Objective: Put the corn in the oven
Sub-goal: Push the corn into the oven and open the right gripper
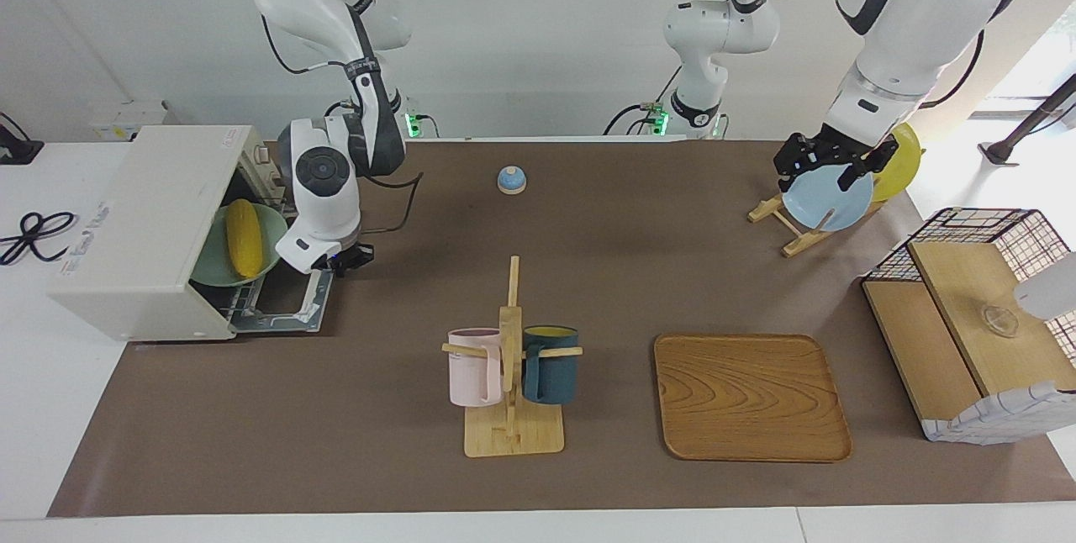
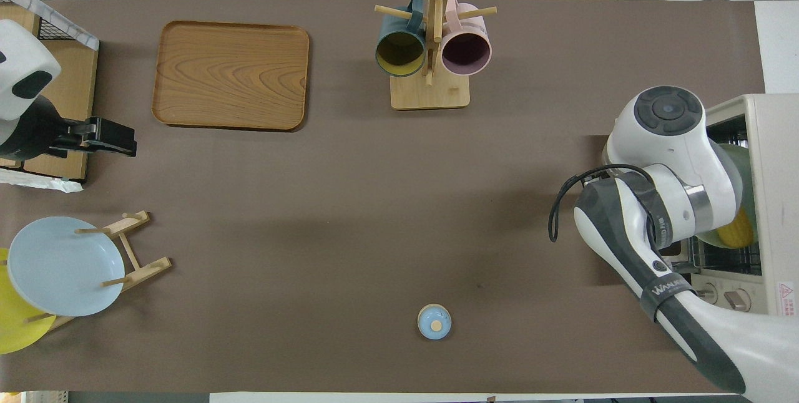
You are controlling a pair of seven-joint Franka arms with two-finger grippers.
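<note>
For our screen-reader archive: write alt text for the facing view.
A bright yellow corn cob lies on a pale green plate inside the open off-white toaster oven; the right gripper, shut, is at the outer edge of the oven door, lifting it. The left gripper waits, open, over the plate rack.

Only legible text: "WANLI…"-style lettering, partly readable, on the dark forearm band of the right arm [image 2: 668, 287] beside the oven [image 2: 771, 141]. Red warning-triangle sticker [image 2: 785, 292] on the oven top by its knobs; print unreadable.

White wall [image 1: 538, 39] at 12 o'clock — brown mat [image 1: 639, 274] over white table [image 1: 34, 408]; daylight at 3 o'clock.
</note>
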